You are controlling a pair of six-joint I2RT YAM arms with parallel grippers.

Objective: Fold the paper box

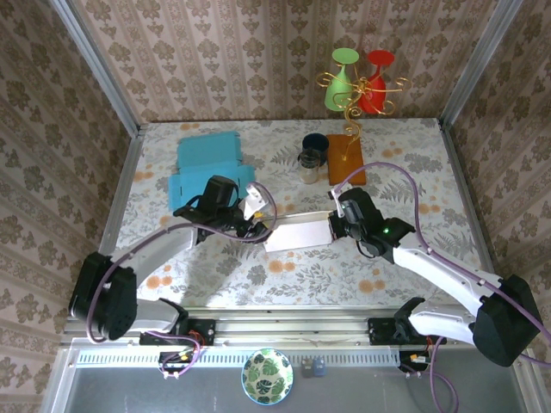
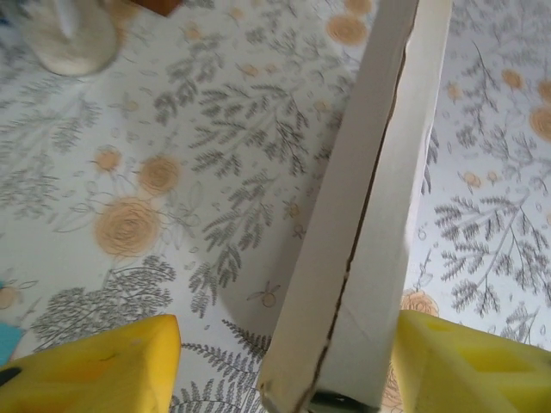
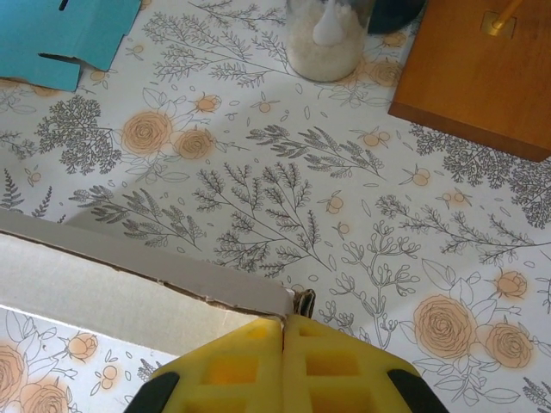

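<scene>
A white paper box is held up over the middle of the table. The right pincer pinches one end. The left pincer stands wide around the other end, not gripping. Most of the folding seems done.

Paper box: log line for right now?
paper box: spanning both grippers | left gripper: open, straddling its end | right gripper: shut, pinching its corner
</scene>
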